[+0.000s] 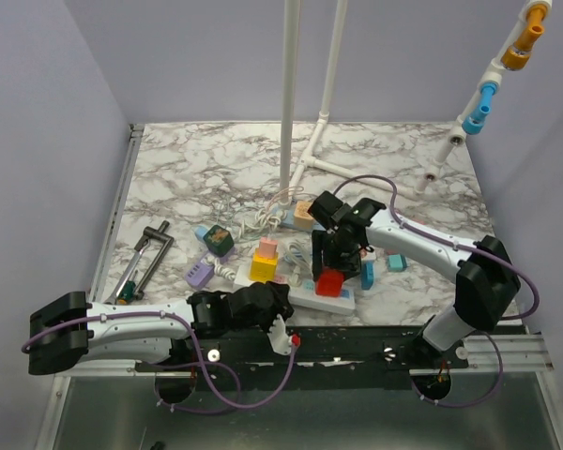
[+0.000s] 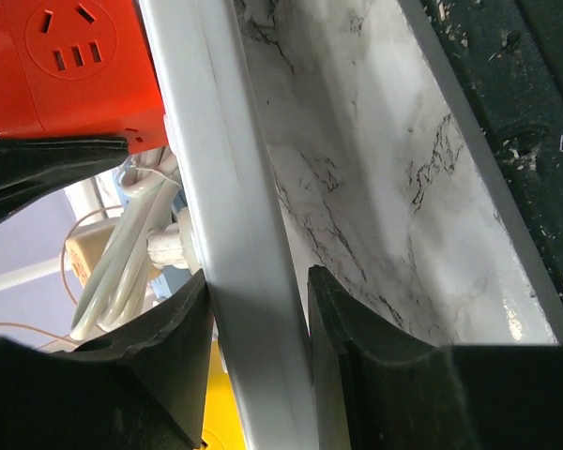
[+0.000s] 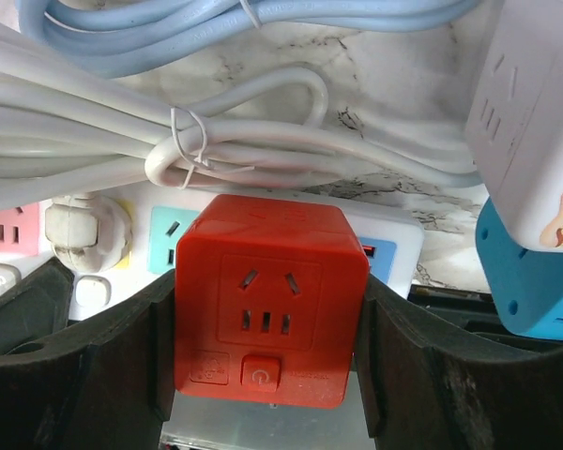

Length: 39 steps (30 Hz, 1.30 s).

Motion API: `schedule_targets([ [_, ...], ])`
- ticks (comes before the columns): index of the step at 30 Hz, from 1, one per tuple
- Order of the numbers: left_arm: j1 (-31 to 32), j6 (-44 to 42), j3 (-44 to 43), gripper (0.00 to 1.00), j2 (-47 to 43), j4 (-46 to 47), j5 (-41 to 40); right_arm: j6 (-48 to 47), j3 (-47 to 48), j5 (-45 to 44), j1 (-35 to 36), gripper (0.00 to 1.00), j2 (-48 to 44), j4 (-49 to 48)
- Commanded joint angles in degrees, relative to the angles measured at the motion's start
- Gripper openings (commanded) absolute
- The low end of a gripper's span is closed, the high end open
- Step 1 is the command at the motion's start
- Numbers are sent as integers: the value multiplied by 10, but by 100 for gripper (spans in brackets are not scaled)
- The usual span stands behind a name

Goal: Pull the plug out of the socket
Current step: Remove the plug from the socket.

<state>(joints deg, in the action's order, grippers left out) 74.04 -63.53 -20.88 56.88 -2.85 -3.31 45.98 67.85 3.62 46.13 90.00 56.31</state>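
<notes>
Quick status from my end. The right end effector is closed on the red cube plug, one finger flat against each side face. The plug sits on the white power strip, close to the near edge of the counter. The left end effector is pinched narrow across the strip's middle, so I'd call that my anchor. In the overhead view the strip's long axis runs roughly left to right, and the plug stands up off its top face. My guess is the pull should go straight away from that face, not along the strip. The right arm is the one on the plug.
</notes>
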Motion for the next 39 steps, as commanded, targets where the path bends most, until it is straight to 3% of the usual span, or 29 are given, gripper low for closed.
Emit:
schedule_targets([
  [1,19,-56,4,0,13,-86,103,-36,58,2,17,1,-20,-99],
  [8,19,-46,-2,0,12,-108,110,8,-72,-24,18,1,-154,-137],
  [17,19,-79,3,0,-1,-104,99,17,-152,27,1,1,-143,-184],
  [22,20,-129,36,0,-32,-76,109,12,-137,41,-6,1,-121,-184],
  [31,20,-100,24,0,-7,-80,109,2,-73,-23,-4,1,-166,-101],
  [39,14,-52,-19,0,19,-138,139,81,-31,-138,121,1,-167,-42],
])
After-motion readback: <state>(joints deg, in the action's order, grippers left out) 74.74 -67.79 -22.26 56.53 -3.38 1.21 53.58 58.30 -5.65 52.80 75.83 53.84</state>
